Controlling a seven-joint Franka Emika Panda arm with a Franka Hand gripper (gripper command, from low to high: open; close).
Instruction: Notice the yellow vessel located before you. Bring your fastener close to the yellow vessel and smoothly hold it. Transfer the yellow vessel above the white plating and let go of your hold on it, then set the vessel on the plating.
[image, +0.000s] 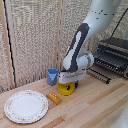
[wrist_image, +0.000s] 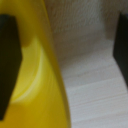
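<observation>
The yellow bowl (image: 64, 90) sits on the wooden table, near the middle of the exterior view. My gripper (image: 68, 85) is lowered right onto it. In the wrist view the bowl (wrist_image: 35, 80) fills one side of the picture. My gripper (wrist_image: 65, 55) is open. One dark finger (wrist_image: 9, 55) is inside the bowl and the other (wrist_image: 122, 45) is outside over the wood, so the jaws straddle the rim without touching it. The white plate (image: 26, 106) with a patterned rim lies at the exterior view's left front, apart from the bowl.
A blue cup (image: 52, 75) stands just behind the bowl toward the exterior view's left. A small orange-yellow block (image: 54, 97) lies between bowl and plate. A dark metal rack appliance (image: 112, 56) stands at the back right. A woven screen closes the back.
</observation>
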